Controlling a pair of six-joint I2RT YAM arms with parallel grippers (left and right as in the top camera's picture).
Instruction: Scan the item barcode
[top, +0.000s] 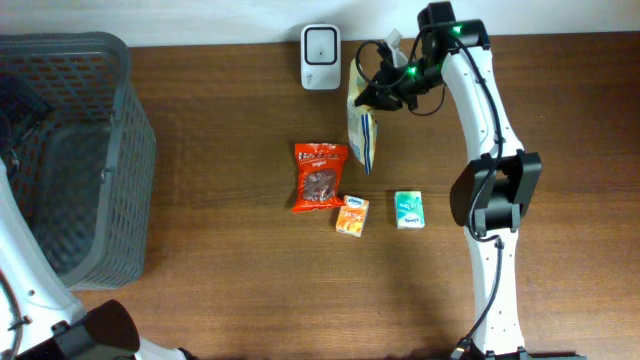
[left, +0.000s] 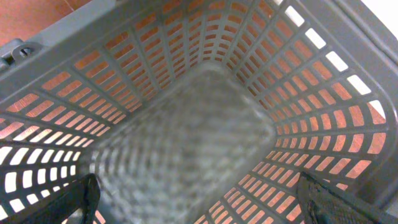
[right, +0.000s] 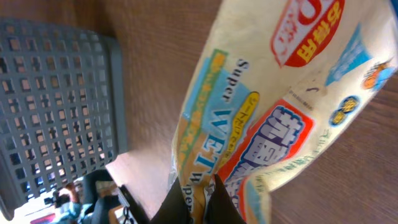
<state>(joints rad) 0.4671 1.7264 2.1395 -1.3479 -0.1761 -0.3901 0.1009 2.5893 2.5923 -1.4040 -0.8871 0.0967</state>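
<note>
Wipes pack (right: 267, 112) hangs top centre of overhead, right of the scanner (top: 321, 43), pinched by one edge in my clamped right gripper (top: 384, 93), left gripper (left: 205, 202) wide open and empty; I reckon the floppy pack may slip or hide its barcode.

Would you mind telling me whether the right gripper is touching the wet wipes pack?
Touching. The right wrist view shows the right gripper pinched shut on the lower edge of the wet wipes pack.

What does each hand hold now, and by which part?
Right hand: the wet wipes pack, pinched at one end's edge. Left hand: open over the basket, holding nothing.
</note>
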